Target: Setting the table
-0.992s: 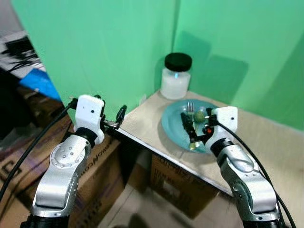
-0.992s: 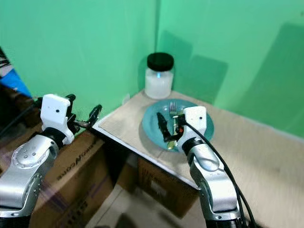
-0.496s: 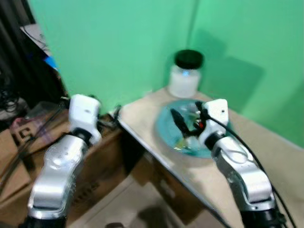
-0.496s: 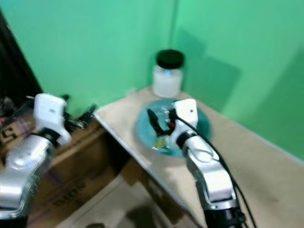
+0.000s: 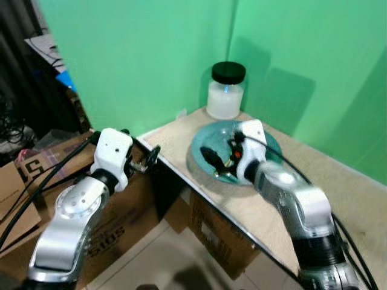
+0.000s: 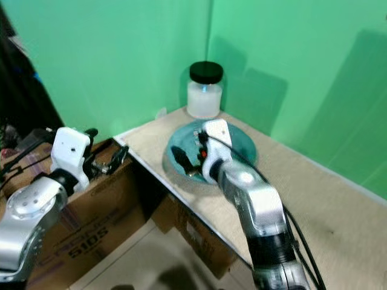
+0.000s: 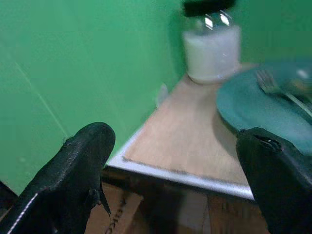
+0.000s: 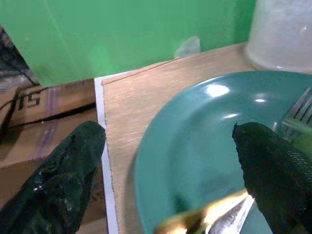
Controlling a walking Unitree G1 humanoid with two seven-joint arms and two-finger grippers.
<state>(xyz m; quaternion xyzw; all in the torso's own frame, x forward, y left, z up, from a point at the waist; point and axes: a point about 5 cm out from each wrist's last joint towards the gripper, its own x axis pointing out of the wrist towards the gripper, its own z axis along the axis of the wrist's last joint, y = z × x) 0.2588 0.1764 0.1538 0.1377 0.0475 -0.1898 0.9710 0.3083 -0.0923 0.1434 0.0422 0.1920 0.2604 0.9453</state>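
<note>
Right wrist view: fork (image 8: 298,116) on plate (image 8: 195,141)

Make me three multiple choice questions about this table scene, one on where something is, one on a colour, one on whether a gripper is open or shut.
1. Where does the jar stand?
A. On the table, at the back by the green wall, behind the plate
B. On the cardboard box
C. On the floor

2. What colour is the plate?
A. Red
B. Teal blue
C. White

3. How are the fingers of the right gripper?
A. Shut on the jar
B. Shut on the plate's rim
C. Open, spread over the plate

Answers:
1. A, the jar sits on the tabletop at the wall, past the plate's far rim.
2. B, the plate is teal in the head and wrist views.
3. C, the right wrist view has its two fingers wide apart with the plate between them.
</note>
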